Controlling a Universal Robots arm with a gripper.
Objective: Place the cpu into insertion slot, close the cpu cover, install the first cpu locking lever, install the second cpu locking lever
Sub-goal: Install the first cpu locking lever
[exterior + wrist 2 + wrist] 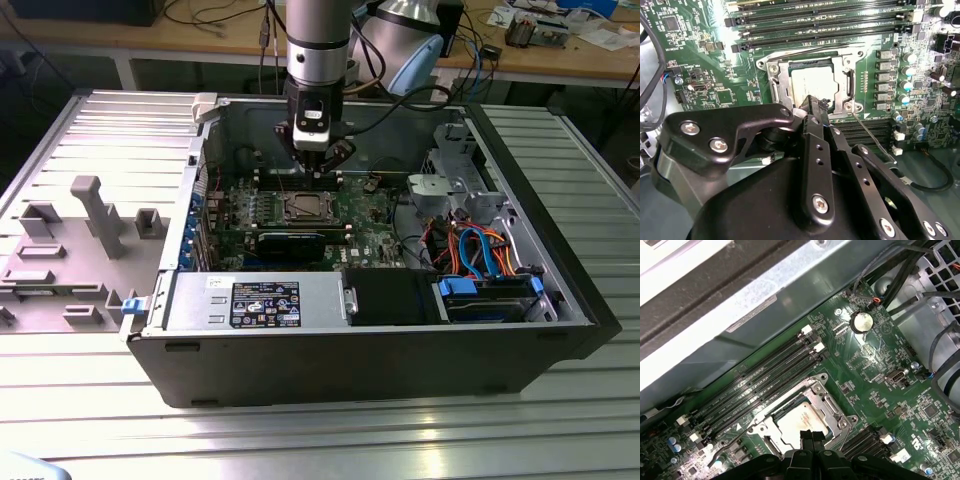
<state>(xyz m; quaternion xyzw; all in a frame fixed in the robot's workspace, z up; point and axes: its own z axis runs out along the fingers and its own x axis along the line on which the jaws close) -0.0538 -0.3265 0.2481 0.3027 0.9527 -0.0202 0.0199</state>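
Observation:
The cpu (811,81) (799,422) lies flat in its socket (304,207) on the green motherboard, dull silver top up. The cpu cover (776,84) (833,408), a silvery frame, lies down around it with the chip showing through its window. One thin wire locking lever (874,137) (725,446) sticks out from a socket corner, away from the frame. Another lever (810,51) runs along the frame's edge. My gripper (318,172) (816,106) (811,436) hangs just over the socket's edge, black fingers shut together with nothing seen between them.
The open computer case (370,350) lies on a ribbed metal table (330,440). Memory slots (825,22) (765,377) flank the socket. A black graphics card (292,242), the power supply (262,302), cables (480,255) and a drive cage (450,180) crowd the case. A grey fixture (95,215) stands at the exterior view's left.

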